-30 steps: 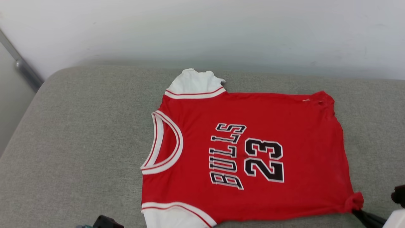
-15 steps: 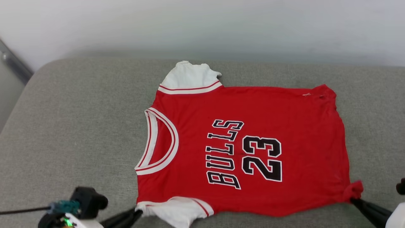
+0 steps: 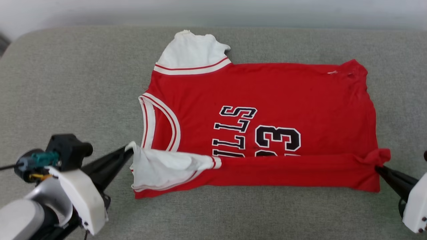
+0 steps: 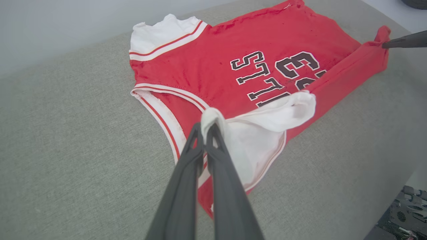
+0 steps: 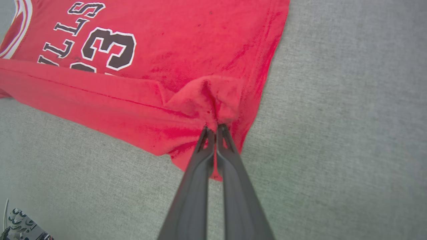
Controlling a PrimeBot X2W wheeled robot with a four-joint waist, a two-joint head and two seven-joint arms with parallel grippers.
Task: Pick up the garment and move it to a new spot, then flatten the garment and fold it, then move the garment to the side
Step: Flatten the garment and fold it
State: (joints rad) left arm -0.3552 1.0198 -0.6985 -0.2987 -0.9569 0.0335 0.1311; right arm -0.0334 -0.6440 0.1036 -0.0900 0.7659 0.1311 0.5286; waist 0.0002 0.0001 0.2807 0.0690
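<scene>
Head view showed the left hand (image 3: pixel 128 150) reaching in low from the near left, pale forearm angled inward, fingers pinched together on the white near sleeve (image 3: pixel 160 168) of the garment (image 3: pixel 267 93). At the near right, the right hand (image 3: pixel 378 168) stretched in flat, fingers clamped on the bunched red hem corner (image 3: pixel 380 156). Between and beyond both hands the garment lay on the grey cushion (image 3: pixel 66 83), its near edge folded over the lower lettering, the far sleeve (image 3: pixel 190 53) spread farthest away.
</scene>
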